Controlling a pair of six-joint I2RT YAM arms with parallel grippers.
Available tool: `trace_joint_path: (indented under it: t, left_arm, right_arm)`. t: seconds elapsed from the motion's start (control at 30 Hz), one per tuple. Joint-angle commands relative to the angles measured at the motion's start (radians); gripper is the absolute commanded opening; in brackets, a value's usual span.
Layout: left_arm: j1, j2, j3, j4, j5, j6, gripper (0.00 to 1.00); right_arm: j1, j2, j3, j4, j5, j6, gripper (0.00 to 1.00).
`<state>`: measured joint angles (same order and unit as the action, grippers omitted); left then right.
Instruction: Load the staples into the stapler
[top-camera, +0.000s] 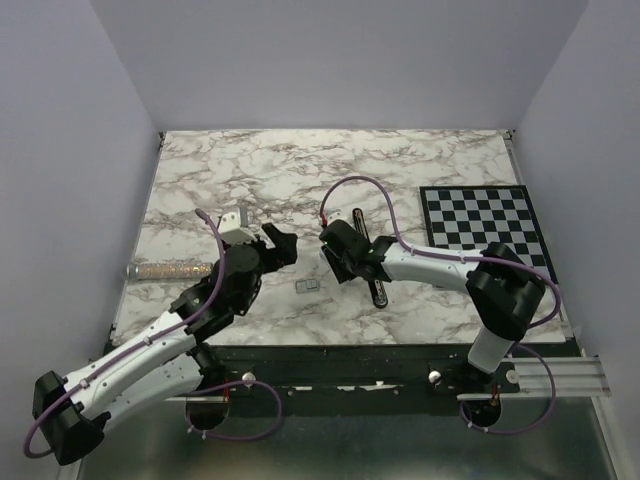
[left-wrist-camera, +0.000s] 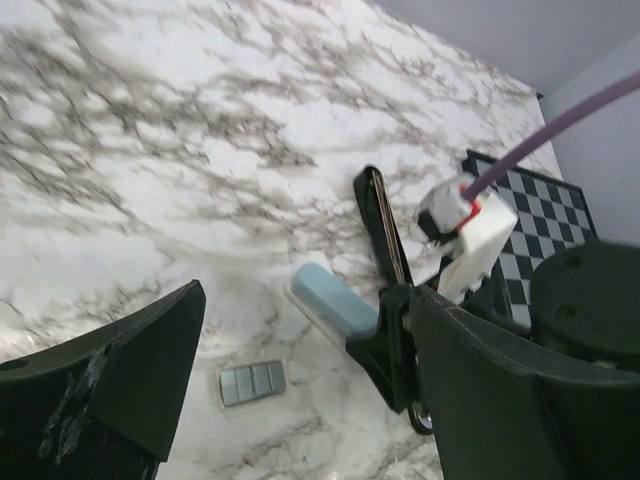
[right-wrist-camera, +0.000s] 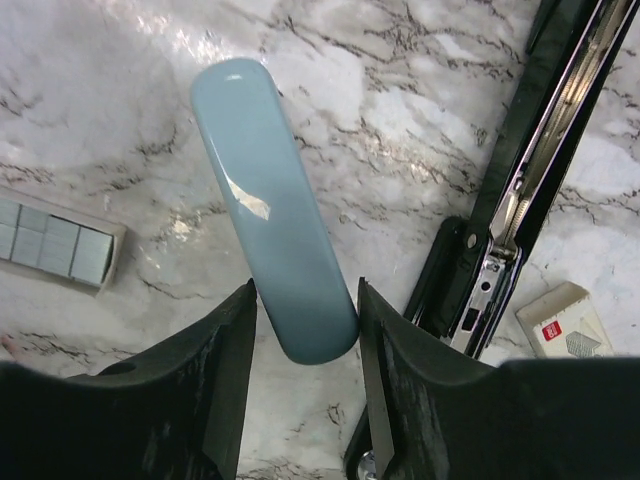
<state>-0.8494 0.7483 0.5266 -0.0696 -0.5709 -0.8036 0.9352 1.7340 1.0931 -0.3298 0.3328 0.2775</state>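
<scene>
Your left gripper (top-camera: 280, 245) gapes wide near the staples (left-wrist-camera: 252, 383); right gripper (right-wrist-camera: 305, 300) straddles a pale-blue bar (right-wrist-camera: 270, 190) beside the opened stapler (right-wrist-camera: 540, 150), grip unclear.

No legible text; label on box (right-wrist-camera: 562, 318) blurred

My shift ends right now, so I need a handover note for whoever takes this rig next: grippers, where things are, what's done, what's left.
Left gripper: open and empty, above the table near the staples.
Right gripper: fingers flank the light-blue bar beside the stapler; I cannot tell whether it is gripped.
Staples: on the table between the two grippers, not held.
Stapler: lying open, metal channel exposed.
Done: stapler opened.
Left: pick up the staples, seat them in the channel, close the stapler.
</scene>
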Motion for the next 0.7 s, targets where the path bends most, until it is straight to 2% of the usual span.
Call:
trace_joint_path:
  t: [0.0, 0.13, 0.33, 0.47, 0.53, 0.67]
  left_arm:
    - [0.098, 0.006, 0.18, -0.248, 0.023, 0.211, 0.93]
    - [0.165, 0.097, 0.367, -0.314, 0.094, 0.326, 0.95]
    - [0.231, 0.201, 0.529, -0.338, 0.189, 0.481, 0.96]
    - [0.257, 0.236, 0.52, -0.29, 0.164, 0.546, 0.96]
    - [0.274, 0.237, 0.48, -0.274, 0.172, 0.528, 0.96]
    - [0.369, 0.209, 0.389, -0.208, 0.285, 0.475, 0.96]
  right_arm:
    - [0.007, -0.007, 0.022, -0.113, -0.046, -0.006, 0.53]
    - [0.007, -0.013, 0.024, -0.127, -0.052, -0.001, 0.53]
    - [0.005, -0.019, 0.042, -0.141, -0.058, -0.029, 0.53]
    - [0.004, -0.013, 0.065, -0.149, -0.057, -0.063, 0.53]
    - [0.004, 0.001, 0.082, -0.158, -0.058, -0.08, 0.53]
    - [0.002, 0.028, 0.105, -0.169, -0.061, -0.092, 0.5]
